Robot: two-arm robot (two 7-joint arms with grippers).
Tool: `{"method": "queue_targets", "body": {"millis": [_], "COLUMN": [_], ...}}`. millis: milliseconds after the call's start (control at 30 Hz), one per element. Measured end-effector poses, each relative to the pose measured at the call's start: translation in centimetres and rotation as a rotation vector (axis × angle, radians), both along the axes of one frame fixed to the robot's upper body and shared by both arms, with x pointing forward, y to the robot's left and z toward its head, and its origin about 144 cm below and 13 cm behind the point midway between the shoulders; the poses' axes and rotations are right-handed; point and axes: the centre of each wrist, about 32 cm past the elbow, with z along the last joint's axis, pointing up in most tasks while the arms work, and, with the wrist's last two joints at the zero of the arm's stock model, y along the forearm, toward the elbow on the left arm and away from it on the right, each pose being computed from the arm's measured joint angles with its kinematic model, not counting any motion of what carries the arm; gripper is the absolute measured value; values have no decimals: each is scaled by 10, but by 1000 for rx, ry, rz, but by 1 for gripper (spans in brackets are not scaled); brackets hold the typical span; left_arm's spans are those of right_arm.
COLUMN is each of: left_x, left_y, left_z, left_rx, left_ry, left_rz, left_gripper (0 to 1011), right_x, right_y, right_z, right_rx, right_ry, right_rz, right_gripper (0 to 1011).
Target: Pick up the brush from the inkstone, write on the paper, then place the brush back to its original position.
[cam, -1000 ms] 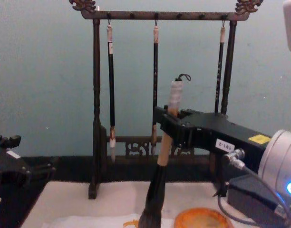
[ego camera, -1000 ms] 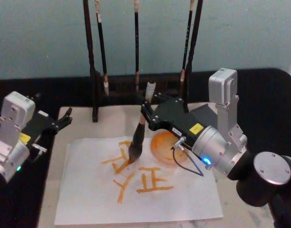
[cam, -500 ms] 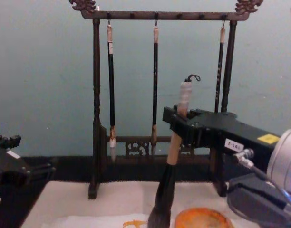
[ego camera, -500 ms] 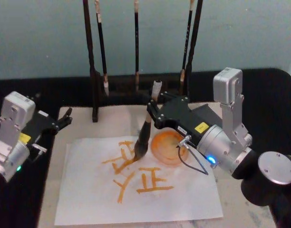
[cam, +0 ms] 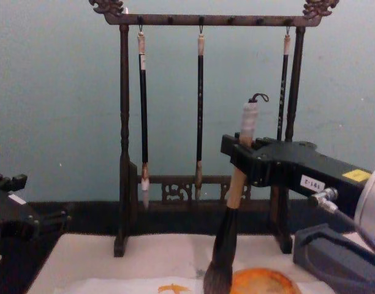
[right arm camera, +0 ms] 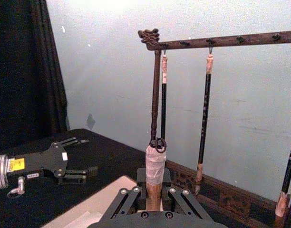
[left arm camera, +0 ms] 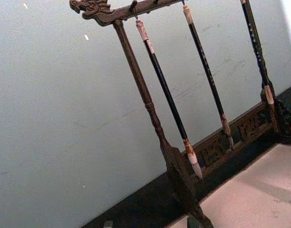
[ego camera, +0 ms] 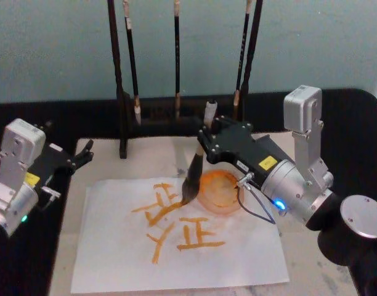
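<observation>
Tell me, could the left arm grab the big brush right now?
Probably not: the right gripper is shut on the brush beside the orange dish, and the left gripper sits far off at the mat's left edge.

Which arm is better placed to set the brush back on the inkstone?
Right. The right gripper holds the brush by its handle, bristles just beside the orange inkstone. The left gripper sits empty at the left edge of the mat.
</observation>
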Motion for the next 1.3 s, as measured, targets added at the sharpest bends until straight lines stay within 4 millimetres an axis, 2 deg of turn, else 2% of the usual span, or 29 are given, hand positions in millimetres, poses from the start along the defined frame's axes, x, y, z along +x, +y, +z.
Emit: {"method": "queue_targets", "body": {"millis": [433, 767, 933, 1300], "left_x": [0, 0, 0, 0], "left_y": [0, 0, 0, 0], "left_z": [0, 0, 0, 0], "left_rx": [0, 0, 0, 0], "left_ry": [0, 0, 0, 0], "left_rz": [0, 0, 0, 0], "left_gripper": [1009, 1009, 1010, 1010], "right_x": [0, -4, -4, 5], "right_y": [-2, -3, -11, -44], "right_z": [3, 13, 18, 19], "right_rx": [-1, 38, 95, 290], "right_ry": [-11, -26, 1, 151], "right_rz": [-9, -4, -23, -153], "right_gripper": [176, 176, 176, 176]}}
